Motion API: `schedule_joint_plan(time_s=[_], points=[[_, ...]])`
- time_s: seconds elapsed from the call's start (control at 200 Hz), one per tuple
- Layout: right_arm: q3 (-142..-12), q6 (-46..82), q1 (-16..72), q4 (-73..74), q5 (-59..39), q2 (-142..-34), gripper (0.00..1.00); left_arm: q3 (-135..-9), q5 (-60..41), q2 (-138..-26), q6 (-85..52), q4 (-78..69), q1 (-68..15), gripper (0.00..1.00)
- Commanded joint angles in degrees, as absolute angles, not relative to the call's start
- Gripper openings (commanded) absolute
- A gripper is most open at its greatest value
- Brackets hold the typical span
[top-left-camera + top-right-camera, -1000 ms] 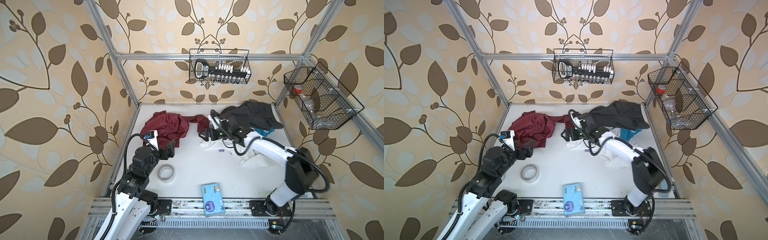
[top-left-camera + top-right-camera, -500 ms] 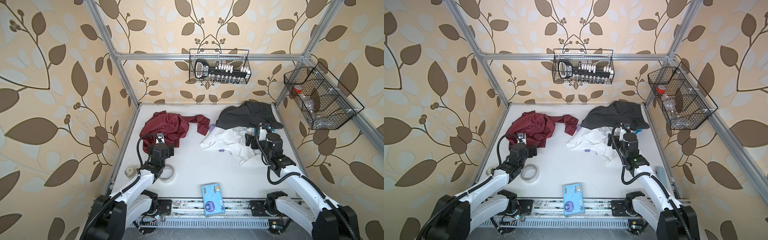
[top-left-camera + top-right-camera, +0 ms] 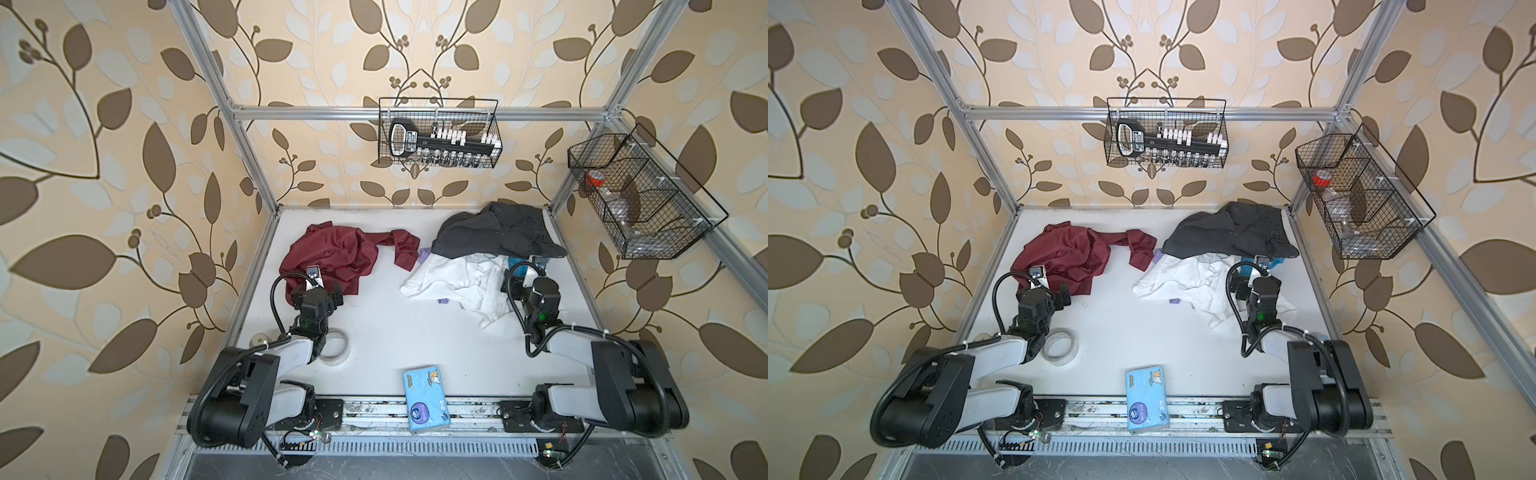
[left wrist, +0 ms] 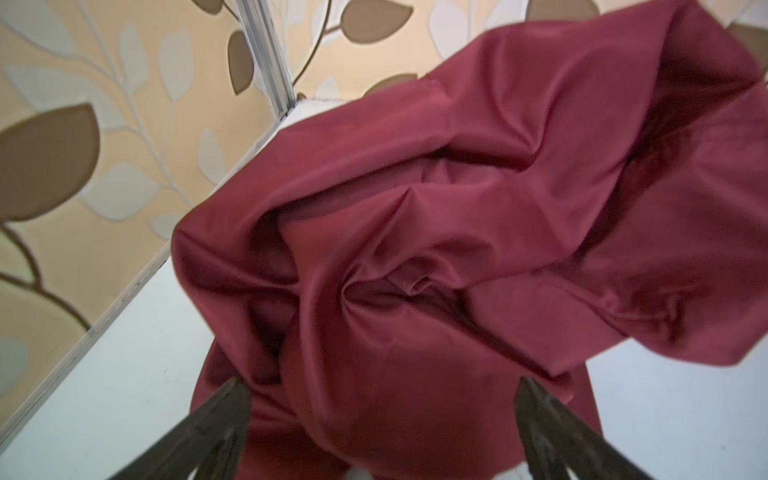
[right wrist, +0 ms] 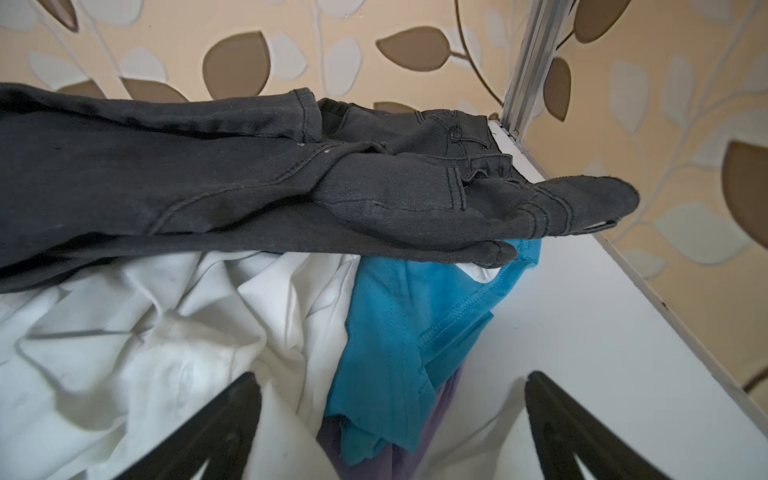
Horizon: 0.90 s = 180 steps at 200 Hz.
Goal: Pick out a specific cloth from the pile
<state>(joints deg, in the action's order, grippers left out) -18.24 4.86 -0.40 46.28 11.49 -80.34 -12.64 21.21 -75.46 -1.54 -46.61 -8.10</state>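
Maroon cloth (image 3: 332, 257) lies bunched left of pile (image 3: 478, 249), long axis and sleeve (image 3: 386, 239) pointing at pile, cuff (image 3: 405, 255) just beside it; left gripper (image 4: 384, 390) wide, empty, at cloth's edge; right gripper (image 5: 390, 382) wide, empty, over pile.

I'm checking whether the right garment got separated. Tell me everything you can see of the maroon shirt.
The maroon shirt lies crumpled in a loose heap on the white table, far left, beside the pile. Its fabric looks smooth and slightly shiny, with deep folds. One sleeve with a cuff stretches toward the pile; whether it touches is unclear. The left gripper stands open at its near edge.
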Motion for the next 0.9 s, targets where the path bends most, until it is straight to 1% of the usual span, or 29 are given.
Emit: schedule_joint_plan(time_s=[0.0, 0.05, 0.13, 0.16, 0.235, 0.34, 0.435, 0.51, 0.895], points=[[-17.1, 3.9, -0.6, 58.7, 6.8, -84.9, 1.0, -11.9, 19.0, -81.9, -1.1, -59.4, -6.2, 0.99], [-16.3, 3.7, -0.7, 57.4, 5.5, -83.7, 0.99, -14.1, 18.5, -84.5, -1.2, -56.9, -6.0, 0.99], [-13.2, 2.3, -0.7, 65.1, 2.3, -85.7, 1.0, -19.2, 16.3, -85.0, -1.8, -47.2, -4.9, 0.99], [-12.4, 1.8, -0.7, 67.9, 1.2, -86.4, 1.0, -20.2, 14.4, -85.5, -1.8, -46.1, -4.0, 0.99], [-13.0, 1.4, -0.7, 65.2, 0.0, -85.5, 1.0, -21.3, 12.4, -85.6, -3.2, -43.3, -2.3, 0.99], [-13.1, 1.7, -1.2, 65.2, -0.9, -85.7, 1.0, -20.8, 10.4, -85.4, -3.7, -44.1, -1.2, 0.99], [-13.2, 1.8, -1.2, 65.1, -0.3, -85.7, 1.0, -20.5, 10.7, -85.3, -4.1, -44.6, -1.0, 0.97], [-13.5, 2.5, -1.3, 64.6, 0.8, -85.8, 1.0, -20.9, 11.0, -85.5, -4.1, -44.1, -1.0, 0.99], [-13.4, 2.5, -1.3, 64.6, 0.8, -85.8, 1.0, -20.7, 11.0, -85.1, -4.0, -44.2, -1.0, 0.99]])
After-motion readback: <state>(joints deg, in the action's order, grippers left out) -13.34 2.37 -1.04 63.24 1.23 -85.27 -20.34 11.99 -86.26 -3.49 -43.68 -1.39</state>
